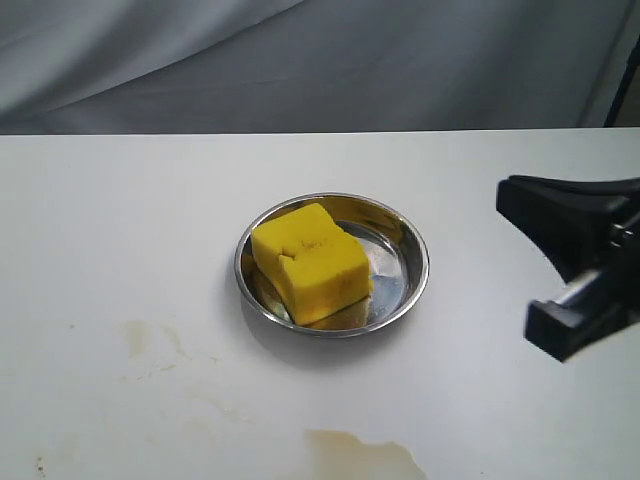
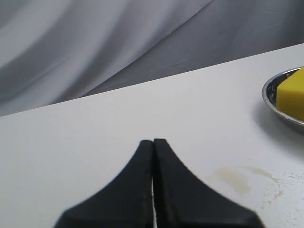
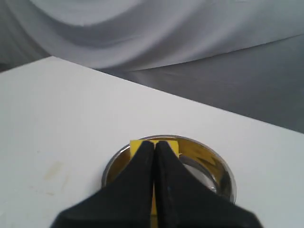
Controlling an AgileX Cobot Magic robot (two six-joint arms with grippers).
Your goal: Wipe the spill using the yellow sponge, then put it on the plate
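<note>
Sponge handling: yellow sponge (image 1: 308,262), judged a light, soft, compressible foam block best pinched across two opposite flat sides, lies in the plate (image 1: 405,228); right gripper (image 3: 154,145) and left gripper (image 2: 153,142) have jaws pressed together, holding nothing.

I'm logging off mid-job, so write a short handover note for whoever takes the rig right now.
Left tool: shut, empty, over the white table.
Right tool: shut, empty, apart from the plate, on the right of the exterior view.
The bright yellow foam sponge lies in the round shiny steel plate.
Done: sponge placed. No amber puddle is visible, only a pale brownish smear at the exterior view's bottom edge.
Left: probably just checking that smear.
</note>
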